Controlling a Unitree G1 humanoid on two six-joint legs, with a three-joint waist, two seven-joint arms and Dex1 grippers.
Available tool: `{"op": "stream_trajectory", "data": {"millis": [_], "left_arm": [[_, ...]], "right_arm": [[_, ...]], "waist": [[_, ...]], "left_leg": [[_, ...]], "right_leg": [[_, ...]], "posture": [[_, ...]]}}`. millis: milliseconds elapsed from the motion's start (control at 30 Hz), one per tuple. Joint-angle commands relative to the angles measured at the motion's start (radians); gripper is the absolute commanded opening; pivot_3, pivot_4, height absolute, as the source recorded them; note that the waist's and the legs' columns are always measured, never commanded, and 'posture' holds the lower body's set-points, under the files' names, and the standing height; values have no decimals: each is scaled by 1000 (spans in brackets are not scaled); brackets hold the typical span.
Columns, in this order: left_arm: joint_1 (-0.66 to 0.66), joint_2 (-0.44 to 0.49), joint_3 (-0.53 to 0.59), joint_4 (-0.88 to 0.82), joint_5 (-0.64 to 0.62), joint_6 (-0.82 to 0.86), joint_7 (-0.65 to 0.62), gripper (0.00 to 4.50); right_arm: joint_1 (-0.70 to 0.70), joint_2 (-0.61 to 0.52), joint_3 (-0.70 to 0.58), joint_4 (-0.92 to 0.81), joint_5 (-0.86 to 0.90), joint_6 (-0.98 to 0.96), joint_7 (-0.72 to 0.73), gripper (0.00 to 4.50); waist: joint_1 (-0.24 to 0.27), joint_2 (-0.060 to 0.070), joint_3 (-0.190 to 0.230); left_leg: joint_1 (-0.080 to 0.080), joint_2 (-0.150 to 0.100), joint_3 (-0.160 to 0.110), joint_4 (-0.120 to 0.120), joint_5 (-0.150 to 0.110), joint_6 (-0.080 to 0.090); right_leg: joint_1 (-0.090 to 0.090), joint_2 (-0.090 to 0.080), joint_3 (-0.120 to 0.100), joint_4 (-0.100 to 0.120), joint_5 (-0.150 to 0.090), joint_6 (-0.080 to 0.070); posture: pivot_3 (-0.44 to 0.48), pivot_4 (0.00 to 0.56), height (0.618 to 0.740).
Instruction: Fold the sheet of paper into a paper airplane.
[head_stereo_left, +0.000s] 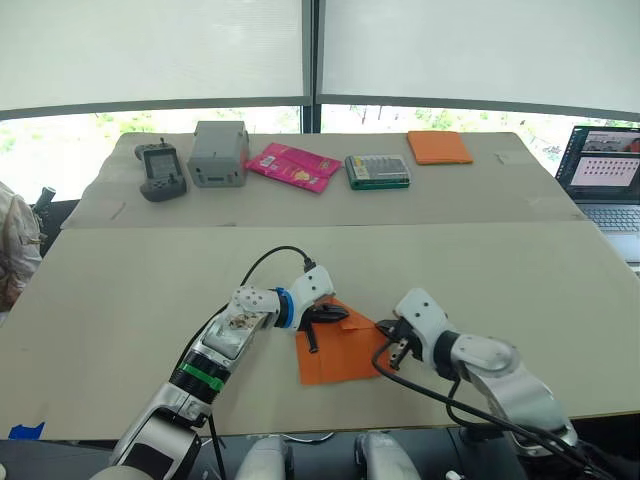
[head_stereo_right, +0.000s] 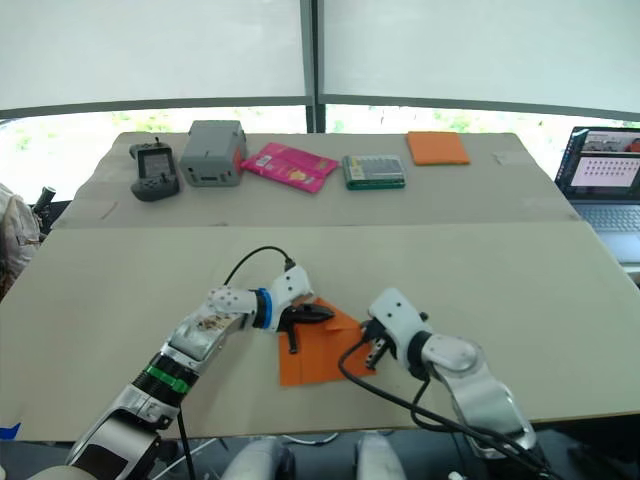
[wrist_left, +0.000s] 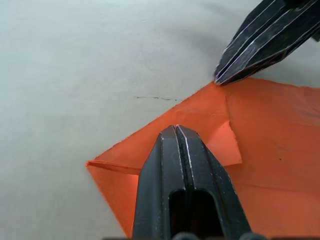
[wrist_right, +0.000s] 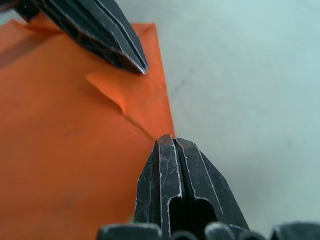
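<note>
Counter: pale beige counter carried the thin bright-orange sheet of paper at its near edge.
Left claw: fingers together, tip on the paper's far corner.
Right claw: fingers together, at its right edge.

Bare table lies all around the sheet of paper; gamepad, grey box, pink packet stand well apart at the far edge

Bright daylight floods in from the windows behind, blown out to white; table evenly lit, shadows soft; wrist views slightly blurred up close.
</note>
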Motion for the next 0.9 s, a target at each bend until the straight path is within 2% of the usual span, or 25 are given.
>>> {"op": "stream_trajectory", "data": {"millis": [33, 167, 300, 500, 667, 900], "left_arm": [[-3, 2, -6, 26, 28, 4, 11, 0], [-5, 0, -8, 33, 28, -1, 4, 0], [-14, -5, -7, 45, 29, -4, 2, 0], [-31, -11, 3, 51, 29, 3, 12, 0], [-43, -8, 27, 69, 27, 14, 34, 0], [-92, 65, 66, 115, 48, 3, 49, 0]], "right_arm": [[43, -18, -49, 0, 28, 39, -11, 16], [-33, 69, -110, -65, 119, -13, -37, 16], [-90, 105, -23, -42, 99, 6, -66, 16], [-96, 114, 95, 49, 61, 42, -109, 16], [-94, 123, 117, 81, 63, 63, -123, 16], [-94, 133, 144, 102, 60, 68, -136, 16]], "waist": [[0, -1, -1], [0, -1, -1], [-2, -1, -1], [-1, -1, -1], [-4, -1, -1], [-15, -2, -1]], "left_leg": [[0, 0, 0, 0, 0, 0], [0, 0, 0, 0, 0, 0], [-1, 1, 0, 0, 0, 0], [-4, -1, -1, 0, 0, 0], [-2, -1, -2, 0, 0, 0], [-1, 0, -2, -1, 0, 0]], "right_leg": [[0, 0, 0, 0, 0, 0], [-1, 0, 0, 0, -1, 1], [-2, 1, 0, 0, 0, 1], [-2, -1, 0, -1, 0, 1], [-1, 0, 0, 0, -1, 1], [-1, 1, 0, 0, -1, 1]], "posture": [[0, 150, 740], [0, 150, 740], [0, 150, 740], [0, 150, 740], [0, 150, 740], [0, 150, 740]]}}
